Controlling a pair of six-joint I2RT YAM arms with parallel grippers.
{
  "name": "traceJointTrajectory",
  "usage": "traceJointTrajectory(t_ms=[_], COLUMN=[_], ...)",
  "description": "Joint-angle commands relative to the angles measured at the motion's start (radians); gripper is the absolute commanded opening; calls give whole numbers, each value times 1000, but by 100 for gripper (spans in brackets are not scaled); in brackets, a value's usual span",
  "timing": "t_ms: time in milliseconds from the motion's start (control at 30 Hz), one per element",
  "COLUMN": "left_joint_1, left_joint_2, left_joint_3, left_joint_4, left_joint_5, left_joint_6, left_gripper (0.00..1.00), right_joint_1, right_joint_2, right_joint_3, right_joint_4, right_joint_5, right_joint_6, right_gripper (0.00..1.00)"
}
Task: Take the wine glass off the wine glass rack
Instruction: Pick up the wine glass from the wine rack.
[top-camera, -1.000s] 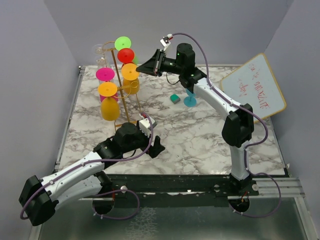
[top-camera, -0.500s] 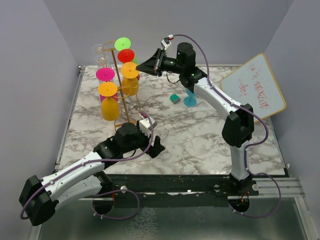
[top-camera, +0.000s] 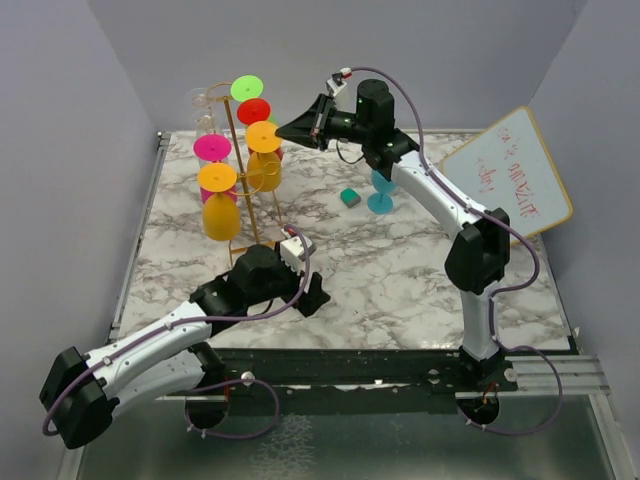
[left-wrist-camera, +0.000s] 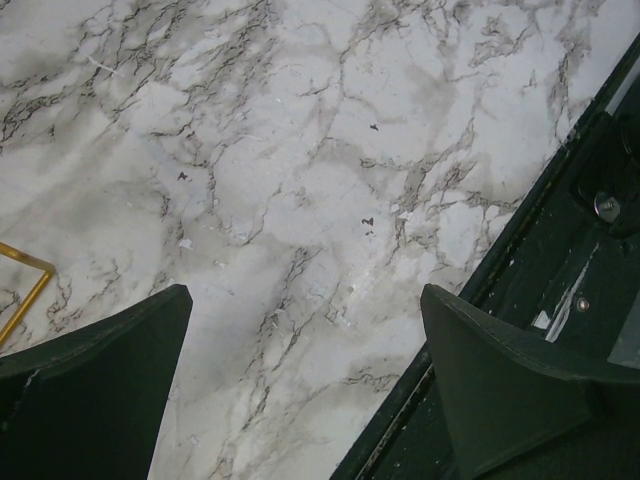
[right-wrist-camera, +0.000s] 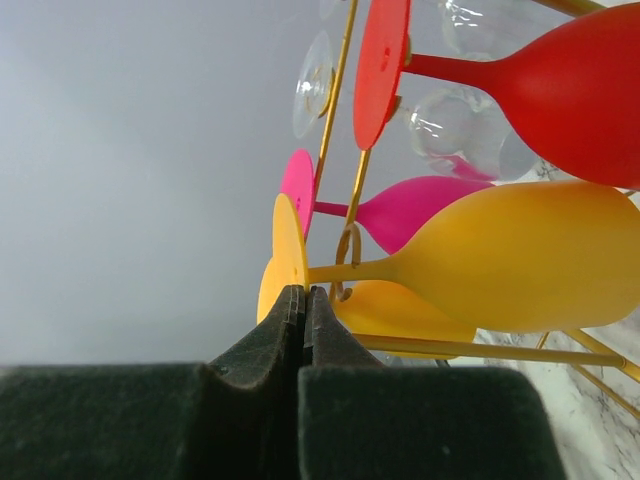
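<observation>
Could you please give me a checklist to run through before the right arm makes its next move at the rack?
1. Right gripper open for a grasp: not ok; its fingers are shut on the edge of an orange glass's foot.
2. Gripper lined up with the nearest orange glass: ok; the tips sit at the edge of its foot. Contact: yes.
3. Orange glass hanging on the rack: ok; its stem sits in a hook.
4. Room around it: not ok; the red glass and pink glass hang close.
5. Left gripper out of the way: ok; it is open, low over the table.
</observation>
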Motion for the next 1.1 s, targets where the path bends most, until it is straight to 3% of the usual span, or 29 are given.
traceJointTrajectory(t_ms=[0,1067], left_joint_1=[-2,-2], left_joint_2=[14,34], left_joint_3=[39,43], left_joint_4=[-23,-29], left_joint_5=[-17,-7], left_joint_6=[-9,-5], left_gripper=[99,99], right_joint_1=[-11,-57], right_joint_2=[-15,-63], right_joint_3=[26,-74], right_joint_4=[-75,17], right_joint_5=[27,48], right_joint_6=[-1,51], right_gripper=[0,0])
